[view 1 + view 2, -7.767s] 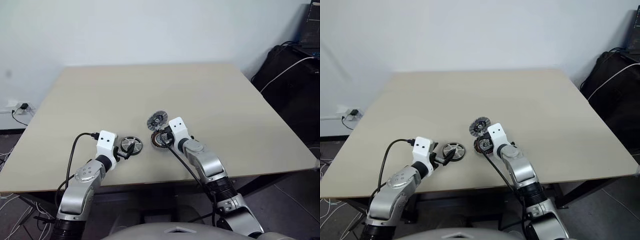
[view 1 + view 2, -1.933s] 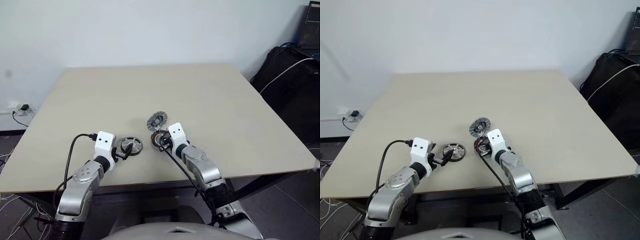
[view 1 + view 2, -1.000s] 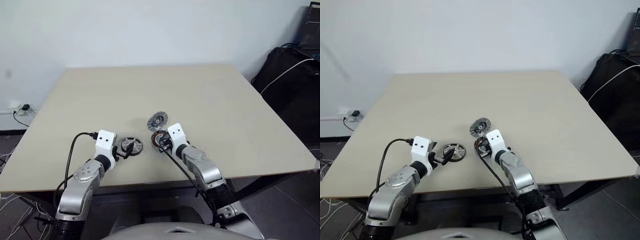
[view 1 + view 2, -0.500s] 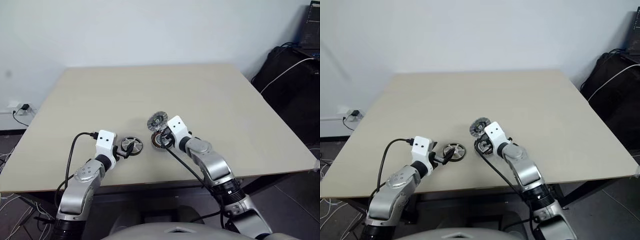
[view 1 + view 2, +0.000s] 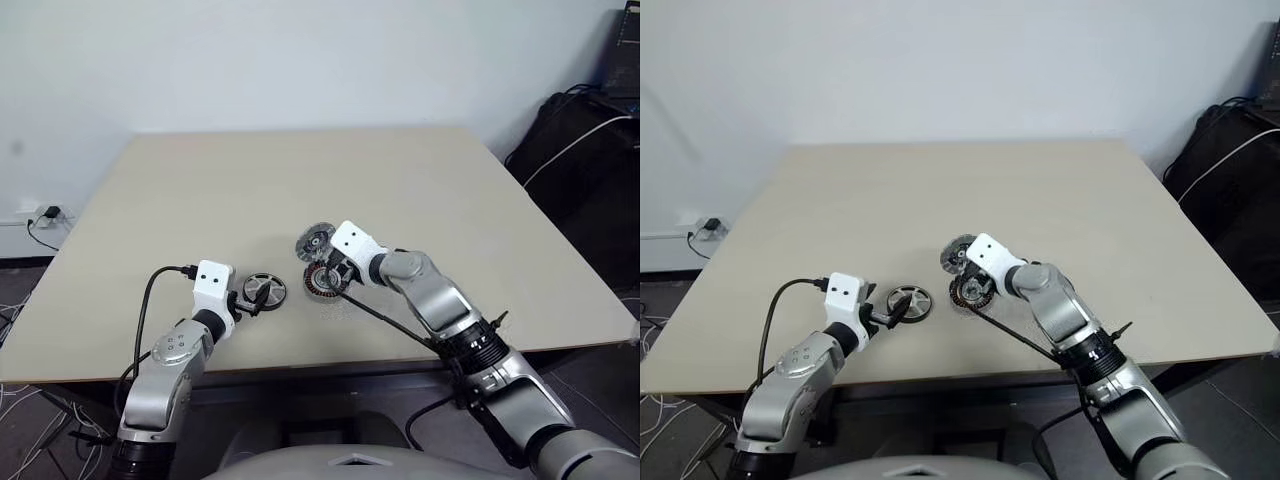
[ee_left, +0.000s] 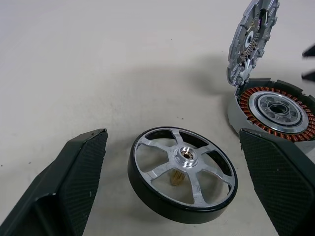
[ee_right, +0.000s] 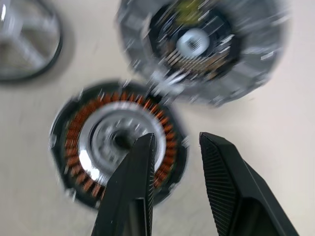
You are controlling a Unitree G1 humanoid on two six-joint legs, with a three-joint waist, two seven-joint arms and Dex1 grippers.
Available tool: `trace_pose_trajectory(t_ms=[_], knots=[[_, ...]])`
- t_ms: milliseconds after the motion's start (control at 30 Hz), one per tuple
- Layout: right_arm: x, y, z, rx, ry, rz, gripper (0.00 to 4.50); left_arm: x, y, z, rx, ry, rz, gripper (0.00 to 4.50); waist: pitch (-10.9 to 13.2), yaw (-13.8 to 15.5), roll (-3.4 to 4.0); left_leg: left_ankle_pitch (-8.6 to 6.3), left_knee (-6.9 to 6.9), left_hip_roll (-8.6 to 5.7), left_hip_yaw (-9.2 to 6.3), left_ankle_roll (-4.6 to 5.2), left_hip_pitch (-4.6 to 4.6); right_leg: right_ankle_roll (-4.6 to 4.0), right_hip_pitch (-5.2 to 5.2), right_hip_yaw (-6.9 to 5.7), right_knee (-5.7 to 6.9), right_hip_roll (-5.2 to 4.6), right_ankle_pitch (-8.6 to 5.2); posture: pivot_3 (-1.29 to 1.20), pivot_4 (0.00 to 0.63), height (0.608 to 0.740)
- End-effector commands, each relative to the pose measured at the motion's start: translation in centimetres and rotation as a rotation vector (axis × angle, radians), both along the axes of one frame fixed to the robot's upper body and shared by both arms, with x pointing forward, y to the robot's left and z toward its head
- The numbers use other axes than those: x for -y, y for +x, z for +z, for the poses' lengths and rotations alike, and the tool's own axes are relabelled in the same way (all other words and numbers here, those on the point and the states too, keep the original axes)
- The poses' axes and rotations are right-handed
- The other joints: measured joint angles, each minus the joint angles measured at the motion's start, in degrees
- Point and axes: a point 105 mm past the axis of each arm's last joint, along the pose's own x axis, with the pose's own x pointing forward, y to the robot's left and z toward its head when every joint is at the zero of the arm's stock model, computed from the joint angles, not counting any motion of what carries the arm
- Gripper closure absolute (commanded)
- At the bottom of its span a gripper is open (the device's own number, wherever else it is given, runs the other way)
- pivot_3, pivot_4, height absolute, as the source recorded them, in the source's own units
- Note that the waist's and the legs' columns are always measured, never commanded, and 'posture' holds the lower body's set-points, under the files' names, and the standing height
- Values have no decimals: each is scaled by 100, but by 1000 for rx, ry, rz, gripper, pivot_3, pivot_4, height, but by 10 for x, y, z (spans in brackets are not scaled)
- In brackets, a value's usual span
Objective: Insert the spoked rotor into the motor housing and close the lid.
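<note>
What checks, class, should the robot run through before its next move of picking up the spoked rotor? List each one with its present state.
1. Left gripper open wide enough for the spoked rotor: ok, one finger stands on each side of it.
2. Rotor lying flat on the table, free of other parts: ok.
3. Motor housing open, copper windings exposed: ok.
4. Lid clear of the housing's opening: cannot tell; it stands tilted on edge at the housing's rim.
5. Right gripper clear of the housing: not ok; its parted fingers hang right over it.
6. Rotor already gripped: not ok, the fingers do not touch it.
</note>
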Motion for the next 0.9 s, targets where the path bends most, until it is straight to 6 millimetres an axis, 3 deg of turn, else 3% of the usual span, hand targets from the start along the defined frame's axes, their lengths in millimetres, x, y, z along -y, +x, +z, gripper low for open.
trace_pose_trajectory(t_ms=[33,667,900], knots=[[-3,2,2,5,-50,65,2955,0,4,11,58,-7,11,0,0,2,0,5,1,0,0,-8,-3,0,-1,0,-1,-1,0,0,0,740],[-9,-2,-11,-29,-44,77,2955,-2,5,13,67,-7,18,0,-1,3,-1,11,2,-3,-4,-20,-17,1,-12,-5,-2,-5,1,0,0,740],[-26,-13,-13,-47,-13,140,2955,-2,5,13,69,-8,22,0,-1,2,-1,12,2,-3,-5,-22,-17,4,-12,-6,-1,-5,2,0,0,740]])
